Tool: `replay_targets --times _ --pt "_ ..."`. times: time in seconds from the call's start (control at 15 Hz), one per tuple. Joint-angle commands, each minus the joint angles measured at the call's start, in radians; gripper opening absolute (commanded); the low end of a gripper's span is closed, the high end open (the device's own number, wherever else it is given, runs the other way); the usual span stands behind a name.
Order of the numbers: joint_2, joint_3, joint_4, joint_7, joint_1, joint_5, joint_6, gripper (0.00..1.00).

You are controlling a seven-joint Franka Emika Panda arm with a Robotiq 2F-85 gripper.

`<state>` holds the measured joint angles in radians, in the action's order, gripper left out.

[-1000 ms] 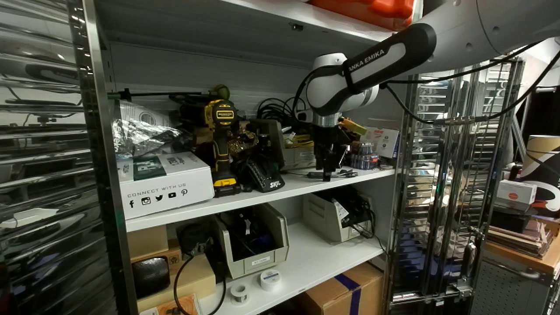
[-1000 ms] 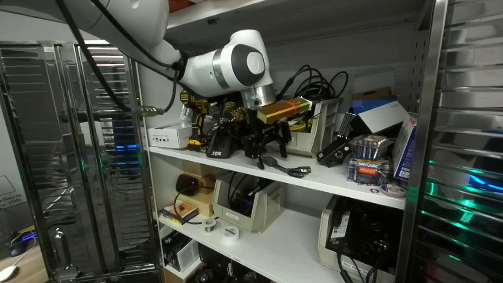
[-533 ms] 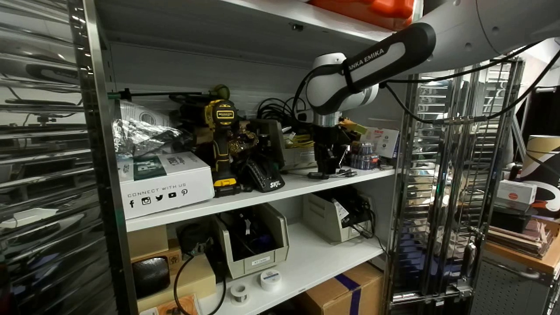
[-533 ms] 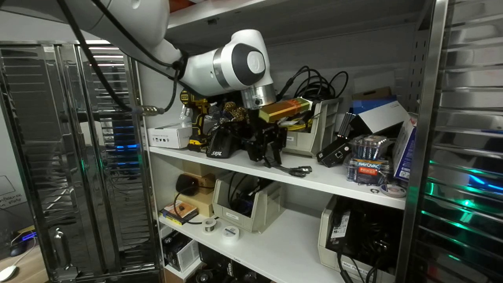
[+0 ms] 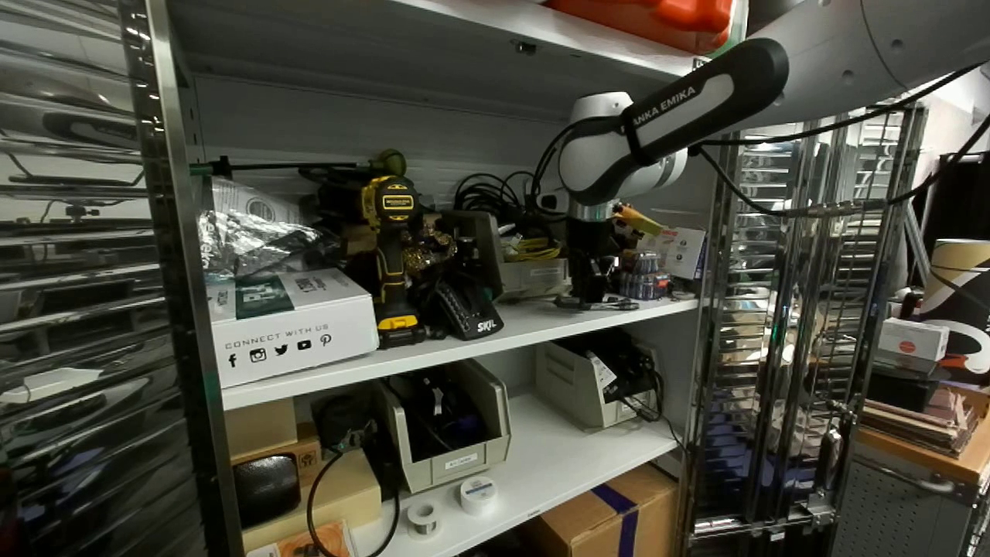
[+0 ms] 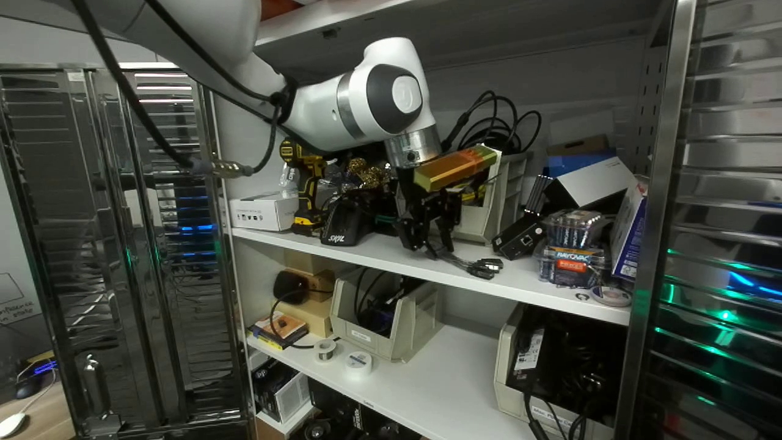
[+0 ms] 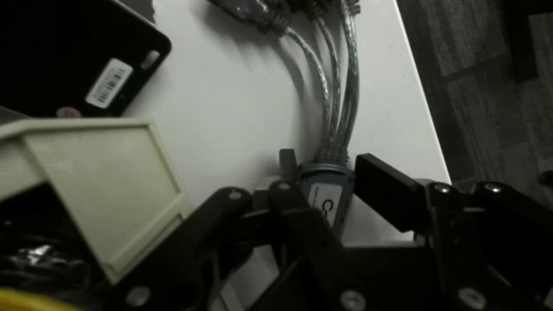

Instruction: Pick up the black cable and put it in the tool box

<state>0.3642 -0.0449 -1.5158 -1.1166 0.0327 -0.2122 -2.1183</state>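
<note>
The black cable shows a dark grey adapter head (image 7: 344, 203) with a white label and several thin braided leads (image 7: 332, 86) ending in plugs. On both sides of that head the fingers of my gripper (image 7: 327, 167) press in, shut on it, just over the white middle shelf. In an exterior view the plugs (image 6: 487, 267) trail from the gripper (image 6: 432, 242) toward the batteries. Whether they still touch the shelf I cannot tell. Grey bins stand on two shelves: one beside the gripper (image 7: 103, 172), one below (image 5: 456, 463), another below right (image 5: 568, 379). Which is the tool box is unclear.
A black SKIL charger (image 6: 342, 225) and a yellow drill (image 6: 308, 208) stand to one side of the gripper. Across from them are a black device (image 6: 519, 237) and battery packs (image 6: 571, 269). The upper shelf's edge (image 5: 611, 42) hangs above the arm.
The gripper has shut on the adapter head, having stood open around it one second ago. Since then arm and cable have shifted toward the batteries.
</note>
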Motion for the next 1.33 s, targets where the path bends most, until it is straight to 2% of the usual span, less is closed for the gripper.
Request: replay_targets --times 0.0,0.53,0.93,1.27 --pt "-0.134 0.022 -0.198 0.063 0.003 -0.041 -0.191 0.22" --pt "-0.353 0.044 -0.559 0.156 0.001 -0.101 -0.427 0.22" --pt "-0.461 0.065 -0.735 0.416 0.01 -0.172 -0.745 0.22" --pt "-0.432 0.062 -0.775 0.723 0.063 -0.302 -0.987 0.21"
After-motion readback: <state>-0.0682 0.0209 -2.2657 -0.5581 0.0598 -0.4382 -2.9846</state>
